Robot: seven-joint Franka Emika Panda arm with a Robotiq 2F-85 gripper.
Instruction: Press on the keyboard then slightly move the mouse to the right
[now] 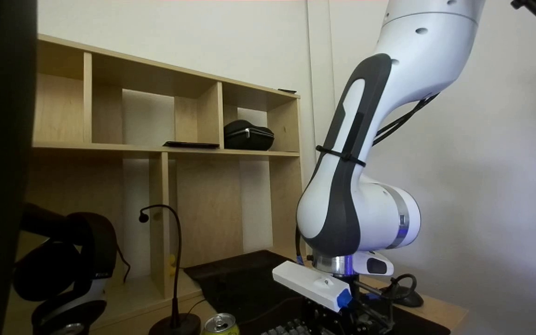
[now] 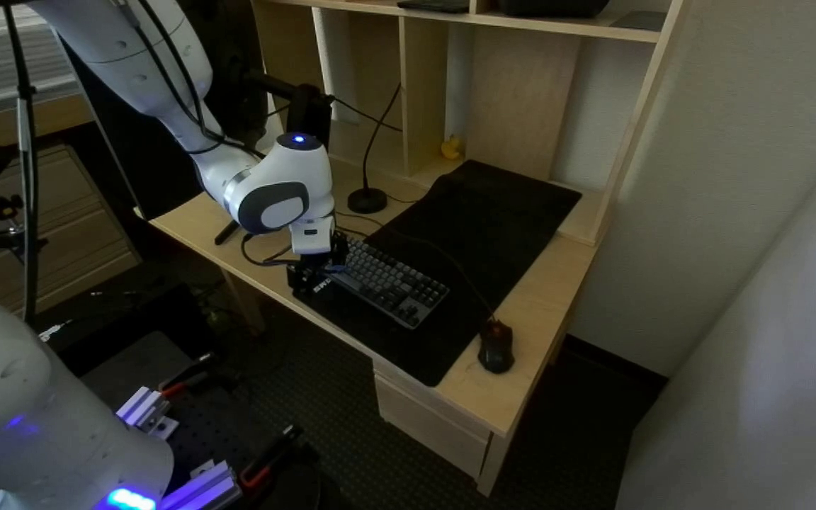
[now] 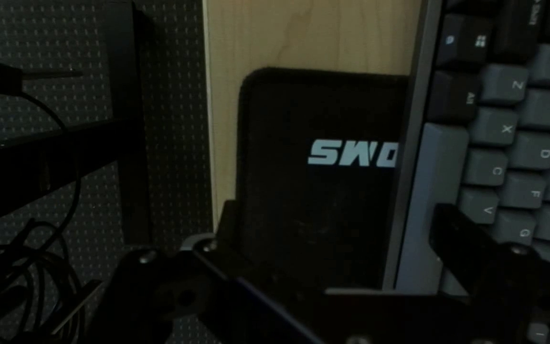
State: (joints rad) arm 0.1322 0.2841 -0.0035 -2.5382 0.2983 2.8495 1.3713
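Observation:
The keyboard [image 2: 401,283] is wide and flat with grey and black keys. It lies on the dark desk mat [image 2: 507,205]; part of it also shows in an exterior view [image 1: 286,329] and at the right of the wrist view [image 3: 499,143]. My gripper [image 2: 319,273] is low at the keyboard's near left end. In the wrist view the gripper [image 3: 337,220] has its fingers wide apart with nothing between them. One finger overlaps the space bar; contact cannot be told. The other is over the mat's edge. The dark mouse [image 2: 496,348] sits on bare wood right of the mat, also in an exterior view [image 1: 410,299].
A thin gooseneck stand [image 2: 367,200] stands behind the keyboard. A yellow can [image 1: 221,324] is near it. The mouse cable [image 2: 461,269] crosses the mat. A wooden shelf [image 1: 165,151] rises at the back. The desk's front edge [image 2: 351,343] is close to my gripper.

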